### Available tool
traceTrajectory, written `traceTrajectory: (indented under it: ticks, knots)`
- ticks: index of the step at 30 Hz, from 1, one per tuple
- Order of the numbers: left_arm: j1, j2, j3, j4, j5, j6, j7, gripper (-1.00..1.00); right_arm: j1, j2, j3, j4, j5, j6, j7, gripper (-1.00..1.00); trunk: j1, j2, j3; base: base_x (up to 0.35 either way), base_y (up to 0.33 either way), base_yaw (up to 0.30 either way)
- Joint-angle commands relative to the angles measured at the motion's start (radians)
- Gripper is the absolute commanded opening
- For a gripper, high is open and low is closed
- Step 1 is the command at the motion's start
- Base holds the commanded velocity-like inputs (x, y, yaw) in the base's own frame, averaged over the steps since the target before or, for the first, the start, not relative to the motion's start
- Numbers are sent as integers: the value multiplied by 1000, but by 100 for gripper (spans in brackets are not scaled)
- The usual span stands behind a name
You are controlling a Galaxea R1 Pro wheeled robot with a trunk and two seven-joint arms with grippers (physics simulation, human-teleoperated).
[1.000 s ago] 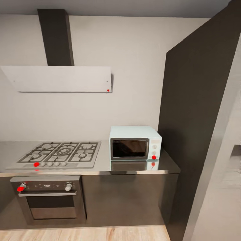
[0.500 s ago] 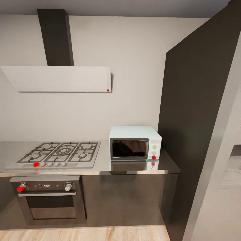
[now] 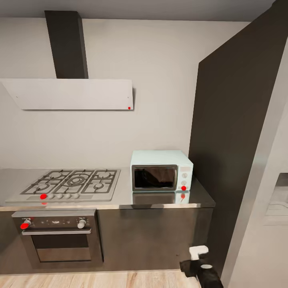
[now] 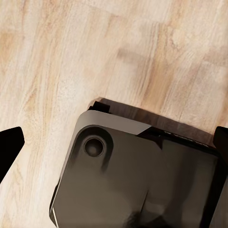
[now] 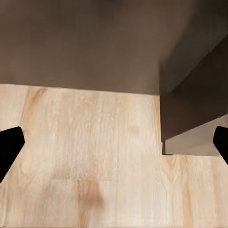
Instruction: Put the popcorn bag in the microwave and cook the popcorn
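Microwave (image 3: 161, 171) sits on the countertop (image 3: 124, 200) w/ door closed, just beside the gas hob (image 3: 70, 184) – oven (image 3: 58, 236) underneath, dark tall cabinet (image 3: 236, 140) next to it. Right arm (image 3: 200, 266) pokes in low by the cabinet base. Both grippers spread wide, empty – left gripper (image 4: 114, 142) over the robot's dark base (image 4: 142, 180) and wood floor (image 4: 71, 57), right gripper (image 5: 114, 142) over floor near the cabinet foot.

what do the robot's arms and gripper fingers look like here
At the head view's lower right, the right arm appears as a black glossy segment topped by a white blocky part with a pale round disc. In both wrist views the fingertips are plain matte black wedges at the frame edges. No cables or markings are visible.
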Motion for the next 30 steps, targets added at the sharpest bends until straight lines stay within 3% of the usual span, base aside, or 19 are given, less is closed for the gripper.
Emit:
traceTrajectory:
  ticks: [1, 2, 3, 6, 8, 9, 15, 19, 22, 25, 30]
  knots:
    - [0, 0, -8, 0, 8, -1, 3, 100, 0, 10, 16, -62, 11, 47, 52, 100, 0, -1, -1, 0, 0, 0]
    - [0, 0, -8, 0, 7, -1, 3, 100, 2, 13, 34, -116, 10, 88, 91, 100, 0, -1, -1, 0, 0, 0]
    - [0, 0, -8, 0, 7, -1, 3, 100, -3, 13, 59, -225, 8, 187, 152, 100, 0, -1, -1, 0, 0, 0]
    - [0, 0, -8, 0, 7, -1, 3, 100, -77, 13, 69, -356, -5, 303, 180, 100, 0, -1, -1, 0, 0, 0]
    - [0, 0, -8, -1, 7, -1, 3, 100, -132, 13, 71, -403, -9, 347, 182, 100, 0, -1, -1, 0, 0, 0]
    - [0, 0, -8, -1, 7, -1, 3, 100, -194, 13, 71, -462, -11, 371, 177, 100, 0, -1, -1, 0, 0, 0]
    - [0, 0, -8, -2, 7, -1, 3, 100, -242, 13, 70, -594, -12, 367, 168, 100, 0, -1, -1, 0, 0, 0]
    - [0, 0, -8, -2, 5, -1, 3, 100, -243, 13, 45, -584, -42, 214, 165, 100, 0, -1, -1, 0, 0, 0]
    - [0, 0, -8, -2, 5, -2, 3, 100, -243, 13, 5, -554, -66, 120, 165, 100, 0, -1, -1, 0, 0, 0]
    - [0, 0, -8, -2, 5, -2, 3, 100, -243, 13, -47, -458, -106, -22, 164, 100, 0, -1, -1, 0, 0, 0]
    - [0, 0, -8, -2, 5, -2, 3, 100, -243, 13, -62, -294, -108, -130, 154, 100, 0, -1, -1, 0, 0, 0]
